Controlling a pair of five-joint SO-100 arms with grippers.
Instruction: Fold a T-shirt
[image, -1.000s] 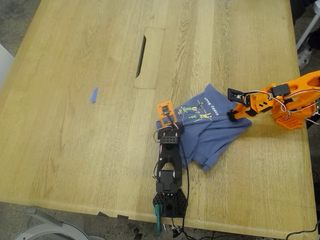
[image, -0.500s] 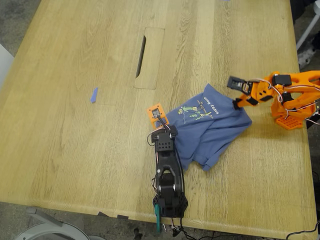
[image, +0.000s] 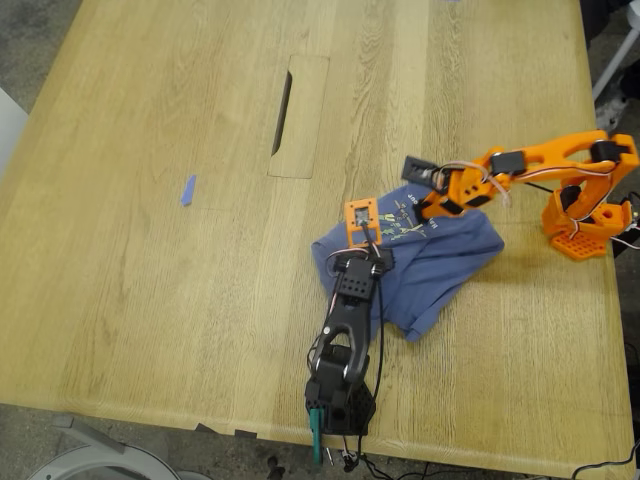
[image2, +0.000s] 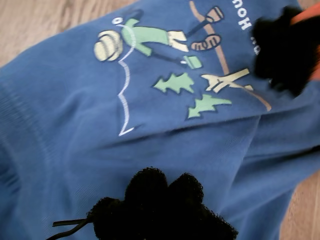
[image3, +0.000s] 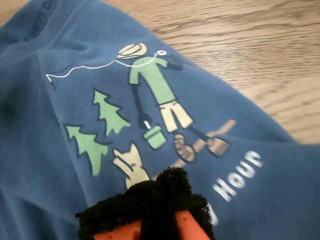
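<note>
T-shirt (image: 440, 262) first: read any writing on it?

Read "Hour" in pale letters on the chest in the second wrist view. Caught only "Hou" in the first wrist view. Made out faint marks on the collar band, too blurred to read.

Lay where?

Lay bunched on the wooden table (image: 150, 250), at about 4 o'clock from the table's middle in the exterior view, print facing up.

Checked the edges and the free room?

Stayed well inside every table edge. Had broad bare wood from 8 to 12 o'clock of the cloth in the exterior view. Broken only by a cable hatch (image: 298, 115) at 11 o'clock and a blue tape scrap (image: 187, 190) at 9 o'clock, both well apart from it. Sat tighter at 3 o'clock, near the orange base (image: 585, 225) of the second arm.

Counted everything?

Counted one shirt, two arms, one hatch, one tape scrap. On the print: one figure in a green top, two green trees, one pale dog, one bucket.

And the jaws?

Found my first gripper (image: 372, 245) at 7 o'clock of the print in the exterior view, its black fuzzy pad (image2: 160, 205) against the blue cloth. Found my second gripper (image: 425, 203) at 2 o'clock of the print. Could not tell, for either, whether parted or closed.
</note>
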